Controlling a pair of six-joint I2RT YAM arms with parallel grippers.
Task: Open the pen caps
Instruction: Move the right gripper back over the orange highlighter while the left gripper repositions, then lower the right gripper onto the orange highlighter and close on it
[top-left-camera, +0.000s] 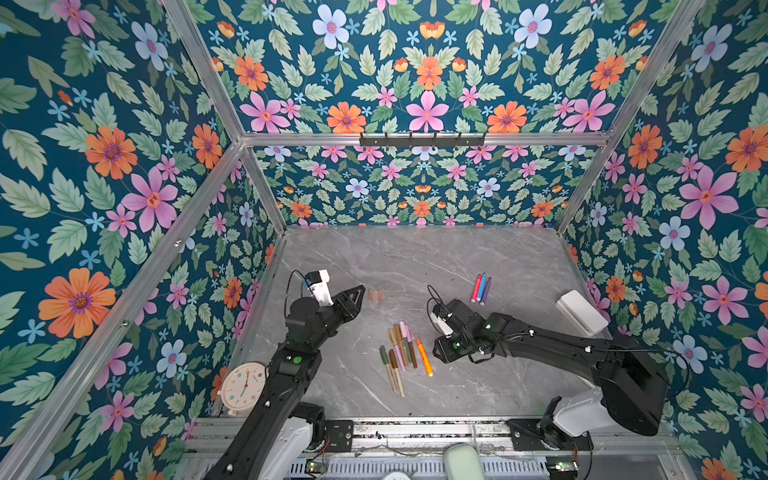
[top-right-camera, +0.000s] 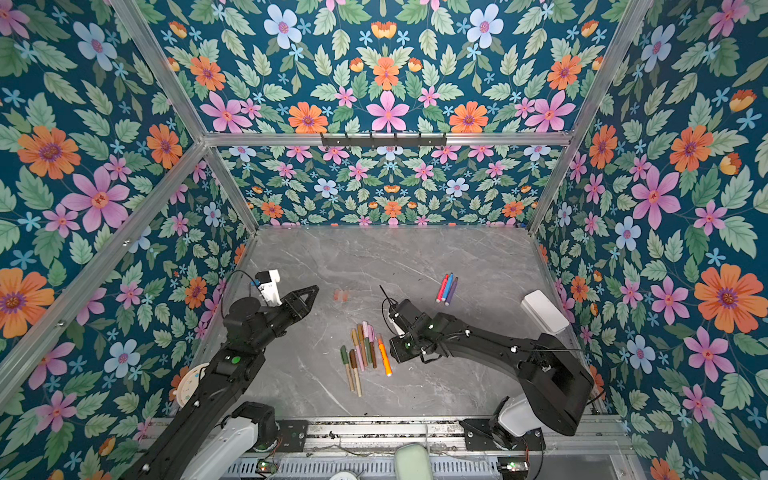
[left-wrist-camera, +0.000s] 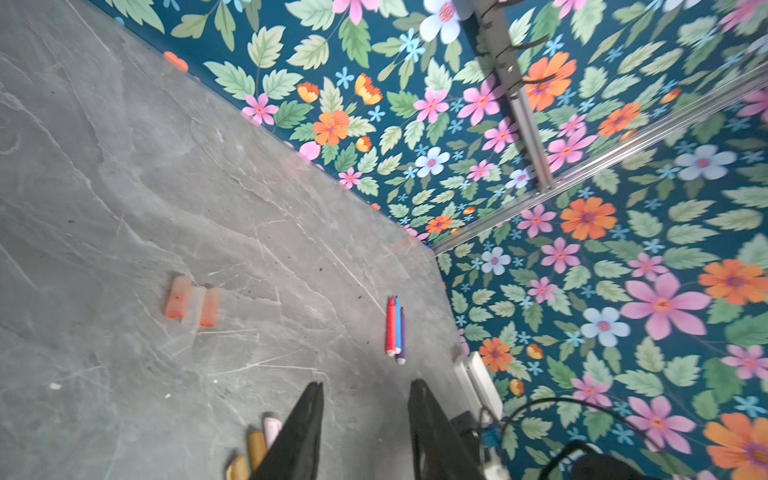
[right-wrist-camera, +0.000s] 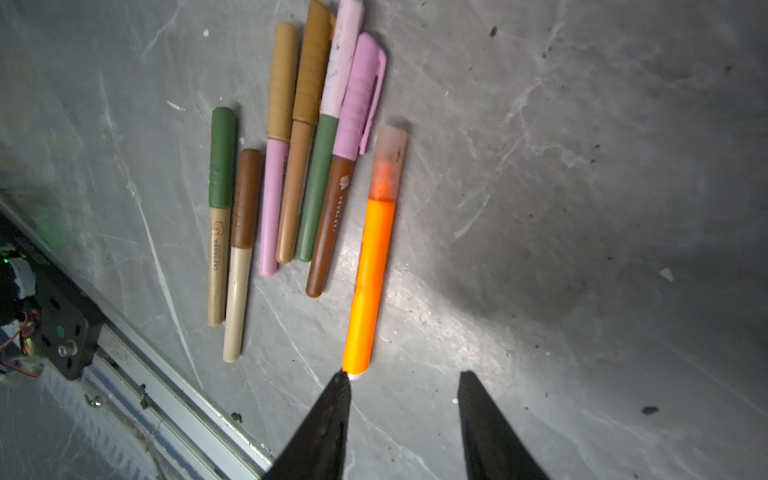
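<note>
Several muted pens (right-wrist-camera: 291, 166) with olive, brown, tan and pink pen caps (right-wrist-camera: 359, 95) lie side by side (top-left-camera: 399, 353) on the marble top. Beside them is an orange pen (right-wrist-camera: 372, 270) with a translucent cap (right-wrist-camera: 390, 162). My right gripper (right-wrist-camera: 403, 376) is open and empty, one fingertip at the orange pen's bottom end. Two loose orange-tinted caps (left-wrist-camera: 178, 297) lie near mid-table (top-left-camera: 375, 295). My left gripper (left-wrist-camera: 366, 386) is open and empty, its tips just left of them in both top views (top-right-camera: 313, 291). Red, blue and purple pens (top-left-camera: 481, 289) lie farther right.
A round clock (top-left-camera: 244, 384) leans at the front left beside the left arm. A white box (top-left-camera: 582, 311) sits against the right wall. A metal rail (top-left-camera: 415, 428) runs along the table's front edge. Floral walls close in three sides.
</note>
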